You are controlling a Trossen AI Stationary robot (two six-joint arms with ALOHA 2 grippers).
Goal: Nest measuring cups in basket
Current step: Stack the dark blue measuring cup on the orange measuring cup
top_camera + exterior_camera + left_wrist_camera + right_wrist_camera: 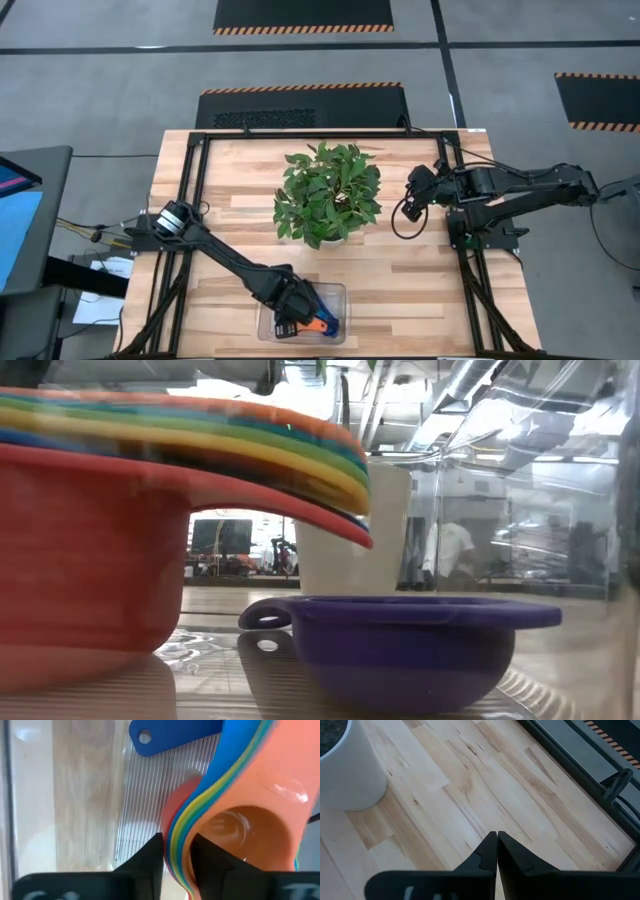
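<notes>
The nested stack of measuring cups (235, 815) sits inside the basket (340, 292) at the near edge of the worktop (420, 270), its banded rims caught between the two fingers of the left end effector (177, 852), which look clamped on them. A lone purple cup (400, 645) lies just beside the stack, handle pointing toward it. The right end effector (497, 851), fingers together and empty, hangs well apart beyond the potted plant (328, 193)
</notes>
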